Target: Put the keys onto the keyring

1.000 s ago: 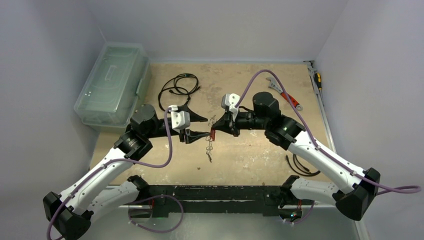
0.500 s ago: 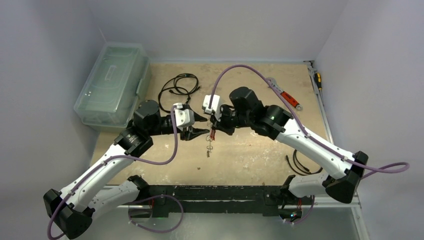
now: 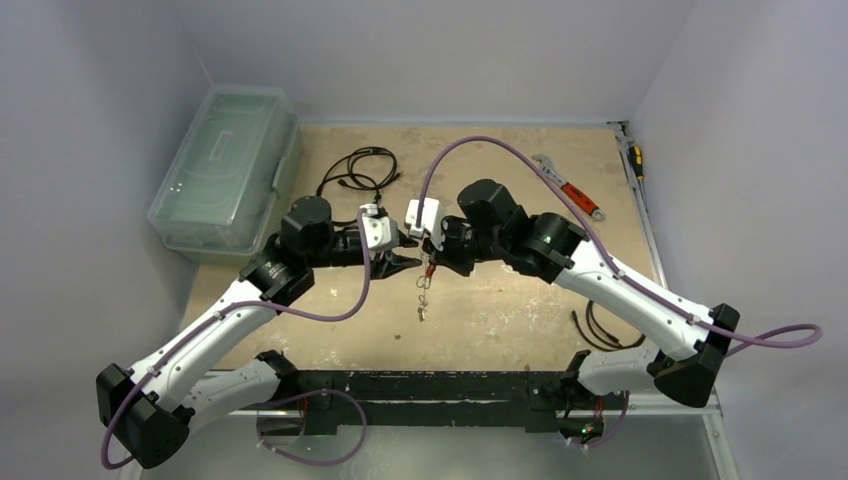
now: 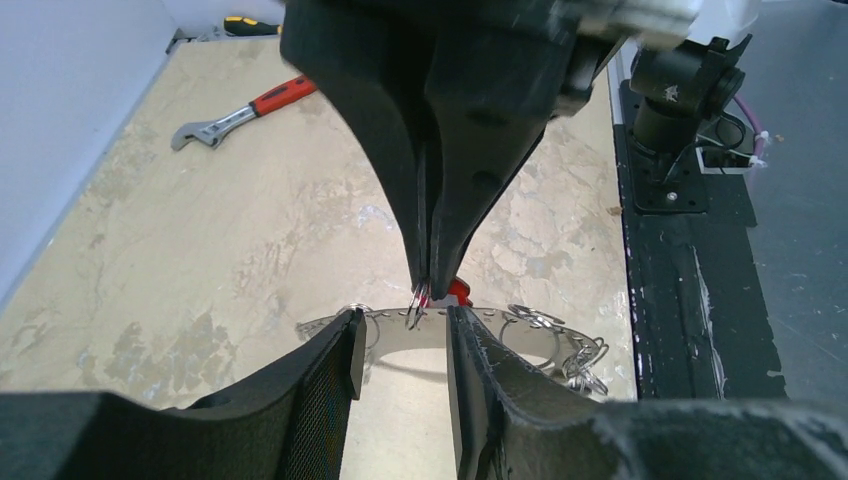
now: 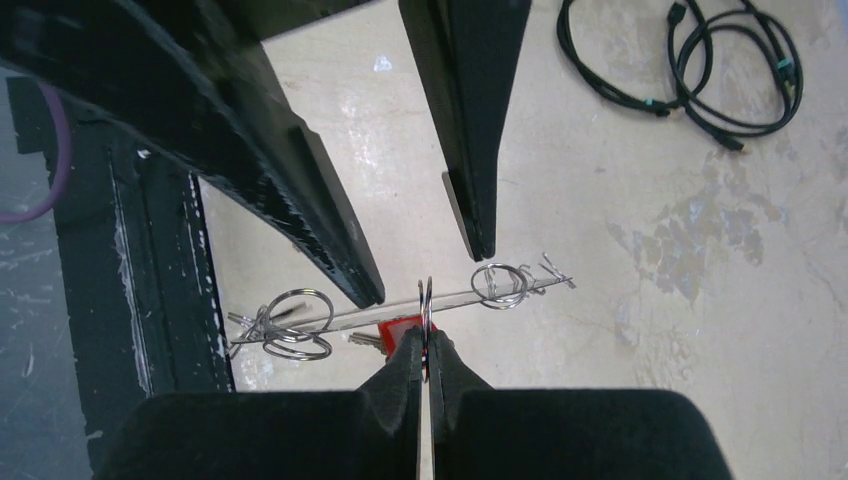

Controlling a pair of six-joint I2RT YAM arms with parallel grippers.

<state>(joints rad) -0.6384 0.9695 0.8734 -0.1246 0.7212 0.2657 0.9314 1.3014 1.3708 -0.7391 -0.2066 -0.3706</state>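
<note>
My right gripper is shut on a small split ring. The red-tagged key hangs right behind its tips and shows red in the left wrist view. The keyring is a thin metal band with holes and several split rings strung along it. It runs crosswise under the held ring and trails down in the top view. My left gripper is open, its fingertips straddling the right gripper's tips just above the band. The dark-headed key is not discernible.
A clear plastic box stands at the left edge. A coiled black cable lies behind the grippers, another at the near right. A red-handled wrench and a screwdriver lie at the far right.
The right arm swung its elbow left, still holding the ring and keys. The left gripper moved right and now brackets the right gripper's tips.
</note>
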